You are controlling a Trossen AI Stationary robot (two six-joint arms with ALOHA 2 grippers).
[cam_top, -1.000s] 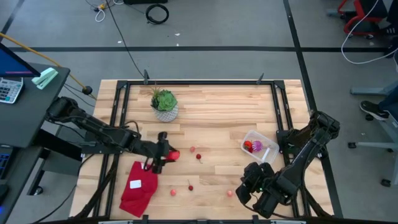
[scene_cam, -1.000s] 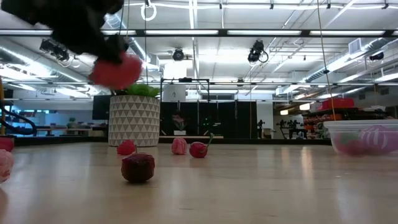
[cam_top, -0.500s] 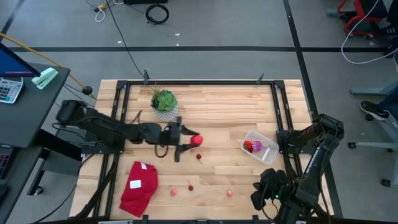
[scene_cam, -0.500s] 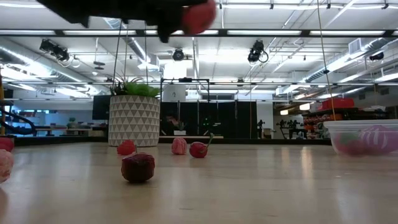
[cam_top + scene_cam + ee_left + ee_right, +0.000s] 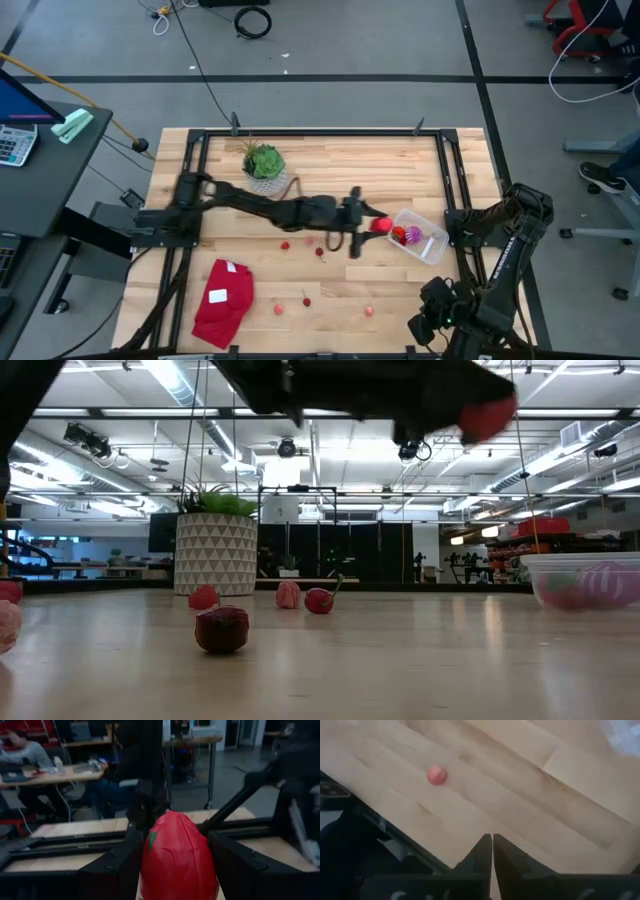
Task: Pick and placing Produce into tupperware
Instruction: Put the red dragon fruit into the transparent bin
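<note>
Having carried across from the red cloth (image 5: 223,303), left gripper (image 5: 376,226) clamps red fruit (image 5: 177,856) between fingers, beside tupperware (image 5: 434,240), release pending; right gripper (image 5: 492,851) shut, empty.

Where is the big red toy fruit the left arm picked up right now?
In the high view the big red toy fruit sits clamped in the left gripper, right of table centre, just beside the clear plastic tupperware box.

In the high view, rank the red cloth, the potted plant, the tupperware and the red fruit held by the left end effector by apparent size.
Largest to smallest:
1. red cloth
2. tupperware and potted plant, too alike to separate
3. red fruit in the left end effector
</note>
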